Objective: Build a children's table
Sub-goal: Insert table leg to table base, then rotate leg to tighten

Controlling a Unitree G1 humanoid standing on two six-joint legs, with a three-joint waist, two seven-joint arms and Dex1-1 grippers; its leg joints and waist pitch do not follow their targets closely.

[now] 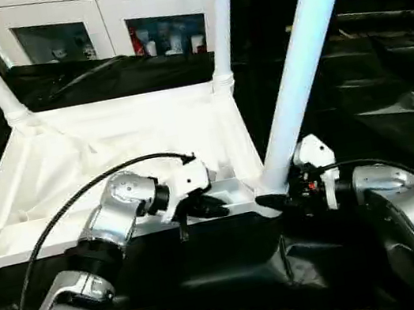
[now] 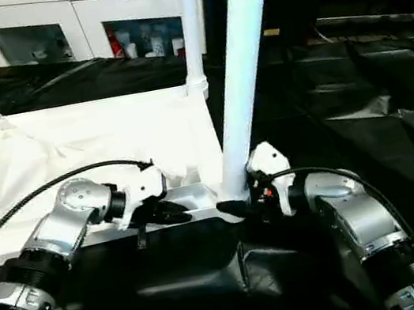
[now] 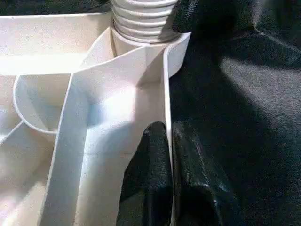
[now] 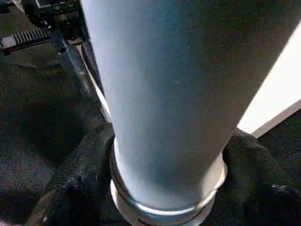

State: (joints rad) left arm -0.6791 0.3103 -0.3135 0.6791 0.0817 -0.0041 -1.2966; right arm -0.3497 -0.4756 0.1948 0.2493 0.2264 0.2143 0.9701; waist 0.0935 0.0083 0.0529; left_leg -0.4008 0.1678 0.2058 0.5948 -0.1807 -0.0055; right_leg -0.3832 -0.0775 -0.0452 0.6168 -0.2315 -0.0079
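Left wrist view: left gripper (image 3: 169,179) pinches the tabletop (image 3: 117,94) rim; right gripper (image 1: 279,200) brackets a leg (image 1: 300,66), contact unclear.

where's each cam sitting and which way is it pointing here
Left eye: on the head, looking forward and down at the upturned tabletop; both silver forearms show.
Right eye: beside it, same scene; left gripper on the near rim, right gripper at the near leg.
Left wrist: along its black fingers pinching the rim.
Right wrist: close on that leg's base, fingers either side.
Shared: both wrist views show the same corner socket.
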